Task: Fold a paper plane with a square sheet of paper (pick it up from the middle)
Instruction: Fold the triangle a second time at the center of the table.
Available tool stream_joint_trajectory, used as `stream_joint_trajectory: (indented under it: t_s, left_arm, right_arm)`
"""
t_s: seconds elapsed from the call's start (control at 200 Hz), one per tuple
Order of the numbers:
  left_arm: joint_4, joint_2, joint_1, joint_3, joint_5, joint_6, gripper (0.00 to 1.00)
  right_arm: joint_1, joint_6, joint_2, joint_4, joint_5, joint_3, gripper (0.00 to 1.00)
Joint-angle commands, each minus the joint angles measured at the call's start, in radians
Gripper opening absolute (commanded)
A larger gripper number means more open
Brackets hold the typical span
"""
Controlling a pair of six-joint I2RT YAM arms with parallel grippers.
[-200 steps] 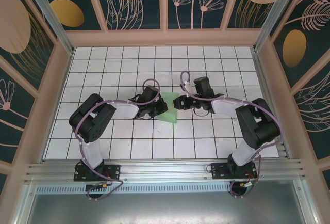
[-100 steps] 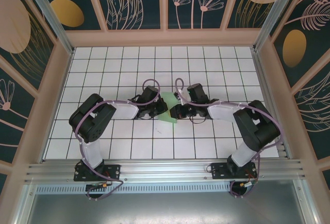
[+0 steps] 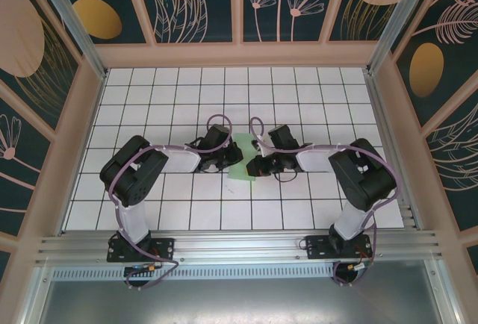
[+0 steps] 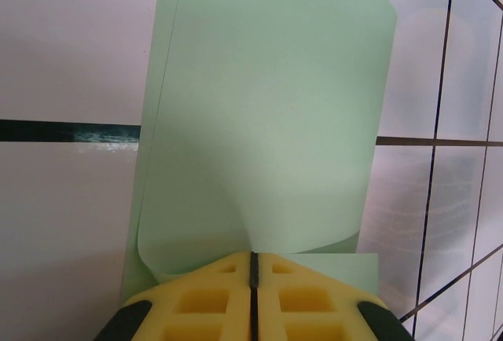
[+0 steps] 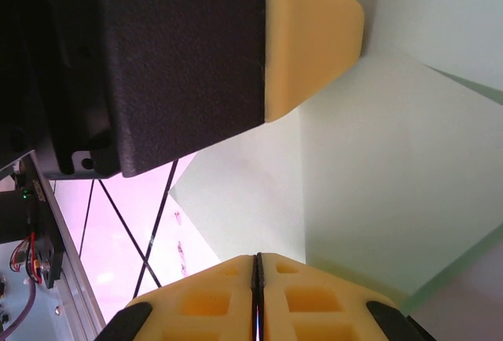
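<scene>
Paper (image 3: 243, 169) on table (image 3: 149, 115); between left gripper (image 3: 232, 161), right gripper (image 3: 253, 166)

White gridded table (image 3: 149, 107) ringed by dark floral wall panels (image 3: 194, 3)

A white, dark-gridded tabletop (image 3: 149, 92) sits between teal wall panels (image 3: 196, 10) painted with leaves, an aluminium rail (image 3: 239, 246) along its near edge.

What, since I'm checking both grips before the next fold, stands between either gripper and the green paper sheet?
Nothing visible does. The left gripper is shut directly on the curled near edge of the square sheet of paper, and the right gripper is shut on another edge, pads against paper with no other object between.
</scene>
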Motion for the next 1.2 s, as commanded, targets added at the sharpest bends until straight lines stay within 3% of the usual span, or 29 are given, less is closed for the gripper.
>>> stream_joint_trajectory:
  t_s: [0.0, 0.58, 0.921, 1.196]
  left_arm:
    - [-0.016, 0.018, -0.007, -0.02, 0.002, 0.021, 0.11]
    - [-0.014, 0.018, -0.007, -0.04, -0.017, 0.02, 0.1]
    - [-0.008, 0.018, -0.007, -0.043, -0.01, 0.021, 0.1]
    - [-0.007, 0.016, -0.007, -0.04, -0.011, 0.019, 0.1]
  right_arm:
    - [0.003, -0.016, 0.018, -0.016, -0.013, -0.006, 0.13]
    - [-0.007, -0.039, 0.082, -0.014, 0.037, -0.025, 0.13]
    - [0.013, -0.052, -0.08, -0.14, 0.032, 0.021, 0.13]
    - [0.014, -0.048, 0.002, -0.116, 0.058, -0.022, 0.12]
